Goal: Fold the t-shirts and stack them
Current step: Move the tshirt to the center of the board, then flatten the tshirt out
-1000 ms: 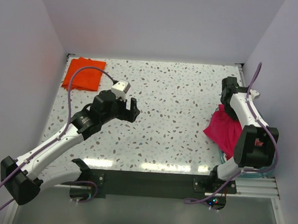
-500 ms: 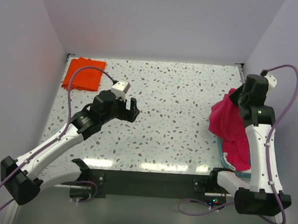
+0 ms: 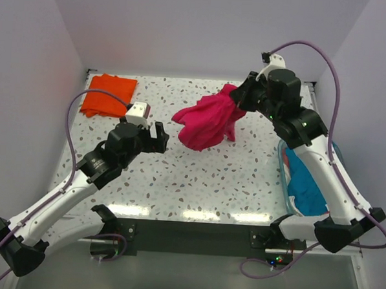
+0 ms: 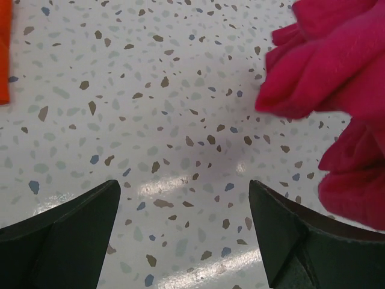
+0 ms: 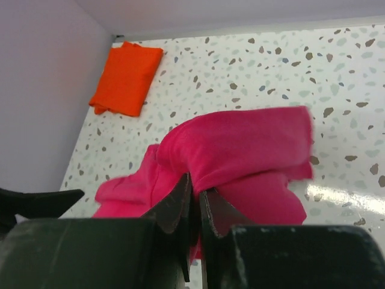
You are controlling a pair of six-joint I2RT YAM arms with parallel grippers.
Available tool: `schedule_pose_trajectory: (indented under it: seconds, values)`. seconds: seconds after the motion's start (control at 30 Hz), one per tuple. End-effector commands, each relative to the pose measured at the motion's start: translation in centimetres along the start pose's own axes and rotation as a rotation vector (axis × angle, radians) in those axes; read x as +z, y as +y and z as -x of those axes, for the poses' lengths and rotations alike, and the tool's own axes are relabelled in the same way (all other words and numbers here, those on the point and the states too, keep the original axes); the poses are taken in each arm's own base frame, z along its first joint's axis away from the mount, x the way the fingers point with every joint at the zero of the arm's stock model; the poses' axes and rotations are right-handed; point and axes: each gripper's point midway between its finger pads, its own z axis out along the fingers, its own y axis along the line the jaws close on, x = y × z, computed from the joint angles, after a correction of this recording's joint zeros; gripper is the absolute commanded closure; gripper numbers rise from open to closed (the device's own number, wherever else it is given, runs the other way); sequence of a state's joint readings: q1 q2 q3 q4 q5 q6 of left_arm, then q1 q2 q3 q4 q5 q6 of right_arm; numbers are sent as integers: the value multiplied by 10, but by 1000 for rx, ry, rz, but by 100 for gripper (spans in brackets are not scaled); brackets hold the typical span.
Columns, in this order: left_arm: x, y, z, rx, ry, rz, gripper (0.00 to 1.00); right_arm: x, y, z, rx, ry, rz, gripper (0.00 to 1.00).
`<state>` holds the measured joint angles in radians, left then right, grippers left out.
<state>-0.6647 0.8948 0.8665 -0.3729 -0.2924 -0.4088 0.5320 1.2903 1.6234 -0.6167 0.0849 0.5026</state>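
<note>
Magenta-red t-shirt [image 3: 206, 120] dangles crumpled above the table [image 3: 230, 179], pinched tight in the right claw [image 3: 239, 97]. Left claw [image 3: 156, 136] hangs wide open, gripping nothing. Orange t-shirt [image 3: 109, 94] lies folded in the far-left corner; teal-blue t-shirt [image 3: 305, 184] sits bunched in the tub [image 3: 285, 191].

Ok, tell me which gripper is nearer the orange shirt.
Left. The left gripper is right of the orange shirt; the right gripper, holding the magenta shirt, is farther right.
</note>
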Motion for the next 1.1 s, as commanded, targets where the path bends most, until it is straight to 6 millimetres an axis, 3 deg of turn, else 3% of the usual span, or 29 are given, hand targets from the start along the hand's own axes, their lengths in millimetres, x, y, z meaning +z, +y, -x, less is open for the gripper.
schedule_pose_trajectory:
  seconds: [0.0, 0.03, 0.07, 0.13, 0.17, 0.27, 0.33, 0.37, 0.43, 0.47, 0.5, 0.53, 0.57, 0.6, 0.67, 0.7, 0.77, 0.8, 0.83, 0.93, 1.07]
  values:
    - [2, 8, 4, -37, -35, 60, 7, 42, 0, -11, -56, 54, 5, 91]
    - [2, 8, 2, -42, -26, 64, 7, 52, -3, -21, -67, 87, -9, 67]
    - [5, 7, -2, -58, -13, 63, 7, 65, -15, -34, -80, 125, -51, 56]
    - [7, 5, -9, -87, 1, 55, 7, 74, -30, -46, -89, 144, -112, 34]
    - [11, 7, -22, -99, 24, 55, 7, 77, -46, -57, -97, 157, -173, 24]
    - [20, 4, -45, -156, 58, 35, 10, 75, -61, -83, -96, 194, -200, 24]
    - [28, -1, -56, -195, 75, 22, 12, 74, -59, -101, -81, 218, -168, 25]
    - [32, 1, -68, -199, 95, 25, 13, 69, -65, -124, -81, 260, -171, 25]
    - [39, -2, -76, -218, 106, 17, 16, 65, -57, -151, -82, 290, -152, 29]
    - [42, 0, -82, -220, 117, 25, 17, 59, -63, -176, -87, 326, -168, 32]
    - [46, 1, -87, -226, 128, 40, 18, 58, -50, -191, -71, 329, -136, 36]
    - [49, 1, -87, -232, 122, 44, 21, 56, -51, -215, -74, 366, -130, 43]
    - [52, 3, -90, -238, 123, 57, 22, 57, -43, -222, -70, 365, -111, 45]
    - [56, 5, -93, -246, 129, 76, 25, 59, -28, -242, -86, 391, -88, 46]
    - [60, 14, -97, -263, 134, 120, 28, 66, -9, -255, -128, 404, -71, 47]
    - [59, 22, -95, -283, 122, 154, 28, 70, 3, -276, -168, 436, -63, 47]
    - [54, 49, -87, -339, 88, 213, 28, 84, 23, -283, -186, 431, -41, 47]
    - [52, 54, -84, -372, 90, 201, 27, 93, 25, -306, -217, 473, -47, 47]
    - [50, 79, -76, -419, 56, 247, 24, 102, 38, -302, -215, 455, -33, 47]
    - [36, 95, -46, -454, -20, 257, 21, 126, 59, -322, -258, 463, -22, 46]
    - [25, 101, -21, -451, -74, 287, 18, 149, 62, -349, -327, 495, -74, 44]
